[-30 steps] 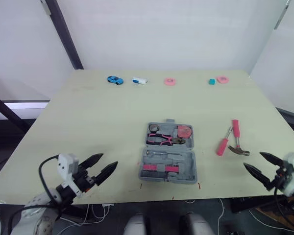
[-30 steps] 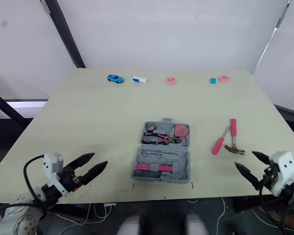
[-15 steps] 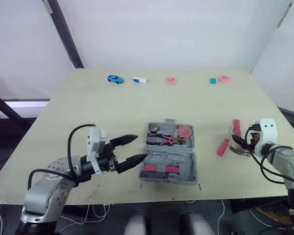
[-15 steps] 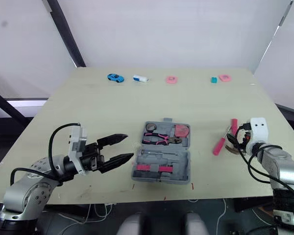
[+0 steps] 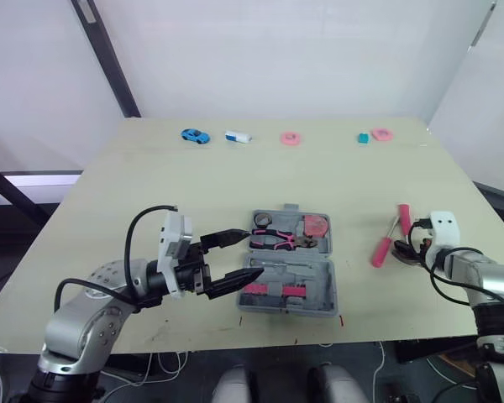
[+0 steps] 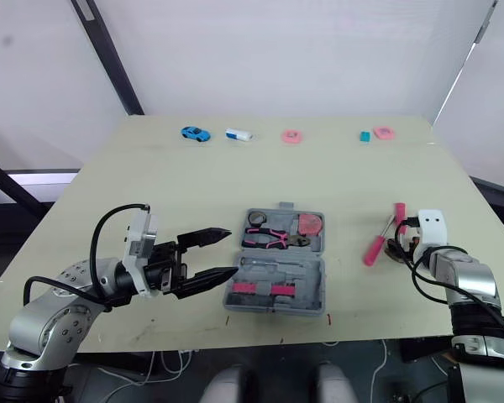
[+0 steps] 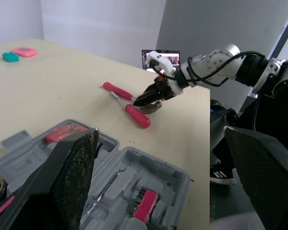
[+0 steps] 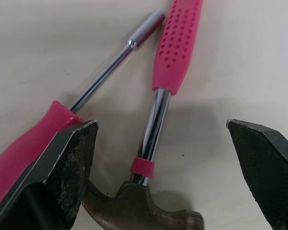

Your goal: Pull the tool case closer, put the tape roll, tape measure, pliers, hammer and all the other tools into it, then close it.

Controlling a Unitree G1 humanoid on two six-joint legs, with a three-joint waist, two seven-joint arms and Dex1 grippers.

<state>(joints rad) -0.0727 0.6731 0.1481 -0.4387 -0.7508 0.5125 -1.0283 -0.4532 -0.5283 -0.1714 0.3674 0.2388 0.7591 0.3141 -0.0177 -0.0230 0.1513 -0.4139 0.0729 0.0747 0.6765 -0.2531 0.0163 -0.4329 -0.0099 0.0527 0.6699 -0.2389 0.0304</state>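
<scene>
The grey tool case point(image 5: 321, 284) lies open near the table's front. In it are pink-handled pliers point(image 5: 279, 242), a pink tape measure point(image 5: 317, 224) and a dark tape roll point(image 5: 262, 220). My left gripper point(image 5: 246, 253) is open at the case's left edge, one finger over its rim. To the right of the case lie the hammer point(image 5: 403, 220) with its pink grip and a pink-handled screwdriver point(image 5: 381, 251). My right gripper point(image 8: 158, 128) is open, its fingers on either side of the hammer's metal shaft point(image 8: 152, 129) just above the head.
Along the table's far edge sit a blue toy car point(image 5: 194, 135), a white and blue item point(image 5: 238, 136), a pink ring point(image 5: 291, 138), a teal block point(image 5: 364, 138) and a pink piece point(image 5: 381, 133). The table's right edge is close behind my right wrist.
Both grippers have come in from the table's front edge. The left one has reached the case's left side and the right one has reached the hammer's head. The tools have not moved.
</scene>
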